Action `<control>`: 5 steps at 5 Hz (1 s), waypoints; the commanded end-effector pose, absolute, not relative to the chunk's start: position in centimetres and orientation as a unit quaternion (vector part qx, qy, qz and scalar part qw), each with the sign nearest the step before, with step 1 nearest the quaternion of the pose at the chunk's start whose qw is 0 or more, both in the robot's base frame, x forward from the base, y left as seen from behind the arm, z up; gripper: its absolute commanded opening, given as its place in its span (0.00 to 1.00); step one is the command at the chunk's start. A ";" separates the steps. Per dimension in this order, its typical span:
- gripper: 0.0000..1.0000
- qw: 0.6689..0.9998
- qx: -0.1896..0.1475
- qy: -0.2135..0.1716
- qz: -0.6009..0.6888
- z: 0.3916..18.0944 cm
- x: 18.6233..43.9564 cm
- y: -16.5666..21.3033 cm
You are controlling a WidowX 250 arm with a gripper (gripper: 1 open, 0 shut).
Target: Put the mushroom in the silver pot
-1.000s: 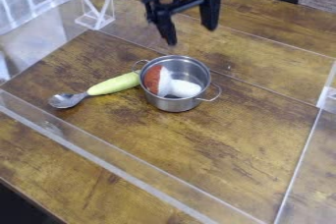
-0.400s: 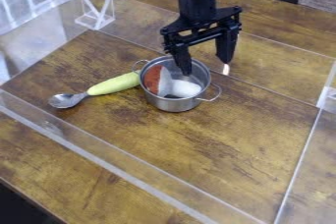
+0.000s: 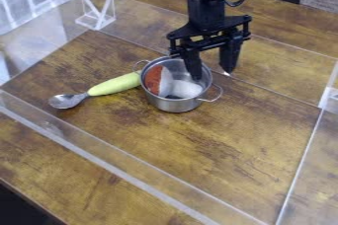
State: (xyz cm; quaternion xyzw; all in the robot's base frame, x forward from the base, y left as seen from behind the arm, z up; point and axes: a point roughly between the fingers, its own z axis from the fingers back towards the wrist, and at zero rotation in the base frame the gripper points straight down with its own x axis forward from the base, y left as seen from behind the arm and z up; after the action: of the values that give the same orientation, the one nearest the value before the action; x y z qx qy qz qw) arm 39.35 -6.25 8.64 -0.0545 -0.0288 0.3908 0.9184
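On the wooden table (image 3: 224, 160), the black gripper (image 3: 211, 65) points straight down over the far right rim of the silver pot (image 3: 176, 84), fingers spread apart and holding nothing. The mushroom (image 3: 169, 83) lies inside the pot, red cap left, white stem right, just below and left of the fingertips.

The black arm hangs vertical — gripper (image 3: 207, 64) pointing straight down, fingers (image 3: 192, 68) spread apart
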 end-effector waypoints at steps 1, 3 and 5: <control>0.00 0.928 -0.065 -0.054 0.363 11.7 39.2 -7.8; 0.00 0.923 -0.117 -0.050 0.363 16.8 40.4 -6.9; 0.00 0.915 -0.138 -0.056 0.375 16.3 40.8 -4.4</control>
State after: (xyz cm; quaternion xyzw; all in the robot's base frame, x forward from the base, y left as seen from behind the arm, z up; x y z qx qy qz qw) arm 41.19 -5.14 13.46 -0.1247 -0.0202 0.3715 0.9198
